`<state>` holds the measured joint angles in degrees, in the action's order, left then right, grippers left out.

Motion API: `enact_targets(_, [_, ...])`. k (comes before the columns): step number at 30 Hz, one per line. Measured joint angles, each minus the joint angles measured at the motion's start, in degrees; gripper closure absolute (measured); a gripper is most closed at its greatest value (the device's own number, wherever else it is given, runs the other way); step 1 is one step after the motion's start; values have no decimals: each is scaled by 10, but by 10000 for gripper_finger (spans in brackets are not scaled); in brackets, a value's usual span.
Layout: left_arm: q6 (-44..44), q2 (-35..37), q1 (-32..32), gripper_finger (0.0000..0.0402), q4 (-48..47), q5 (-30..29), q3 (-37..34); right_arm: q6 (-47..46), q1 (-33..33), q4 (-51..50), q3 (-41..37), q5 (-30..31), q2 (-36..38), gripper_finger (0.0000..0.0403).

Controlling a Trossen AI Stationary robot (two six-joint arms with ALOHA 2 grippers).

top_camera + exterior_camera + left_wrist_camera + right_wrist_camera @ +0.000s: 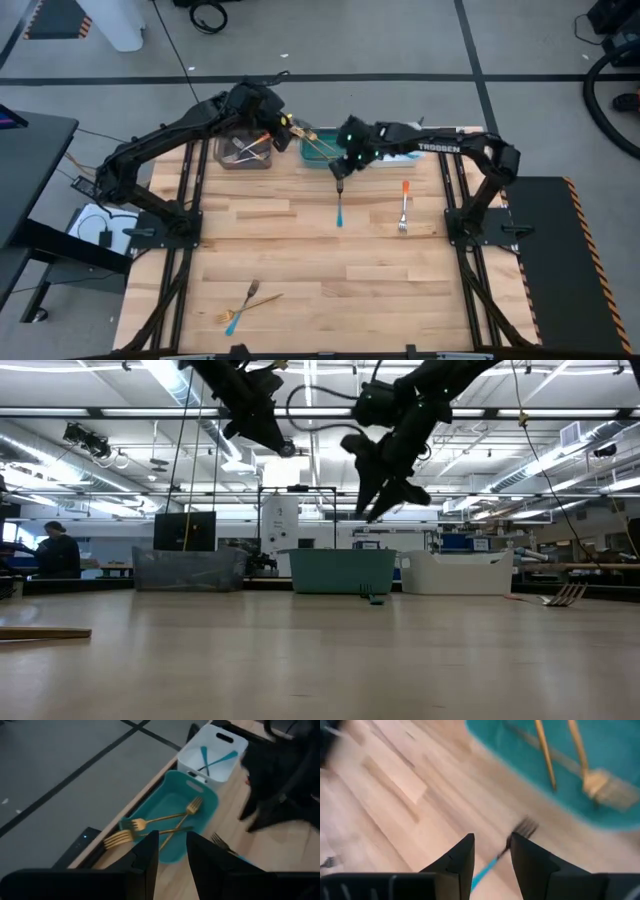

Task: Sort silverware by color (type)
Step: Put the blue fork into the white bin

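Hovering right gripper [491,851] — fingers parted, empty — blue-handled fork [506,849] on table directly beneath gap.

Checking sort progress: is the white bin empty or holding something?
Holding: two blue-handled utensils lie crossed inside the white bin, seen from the left wrist.

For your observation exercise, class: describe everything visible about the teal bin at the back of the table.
The teal bin is a rectangular tub, plastic by its look, with rounded corners and a slot handle in one end wall. It stands upright at the table's back edge, between a grey bin and a white bin. Three gold forks lie crossed in it, one resting over its rim. The left hand hovers above, open.
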<state>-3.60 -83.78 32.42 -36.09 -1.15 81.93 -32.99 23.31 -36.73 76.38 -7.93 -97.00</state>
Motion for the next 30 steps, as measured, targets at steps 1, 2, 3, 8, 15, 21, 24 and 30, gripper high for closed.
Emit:
enact_targets(1, [5, 2, 3, 292, -1, 0, 0, -20, -6, -3, -8, 5, -3, 271])
enact_targets(2, [10, 3, 6, 292, -3, 0, 0, -40, -13, -3, -14, 8, -7, 271])
enact_targets(3, [13, 3, 8, 292, -2, 0, 0, -61, -19, 7, -20, 12, -11, 271])
enact_targets(8, [17, 3, 13, 292, -2, 1, 0, -160, -45, 35, -57, 58, -30, 271])
enact_targets(15, [43, 3, 13, 292, -9, 1, 0, -222, -84, 46, -70, 68, -86, 271])
enact_targets(21, [57, 3, 15, 292, -17, 1, 0, -257, -101, 79, -70, 94, -123, 271])
enact_targets(24, [63, 3, 15, 292, -21, 1, 0, -268, -100, 82, -70, 101, -137, 271])
enact_targets(30, [64, 3, 15, 292, -25, 1, 0, -265, -97, 77, -66, 115, -163, 288])
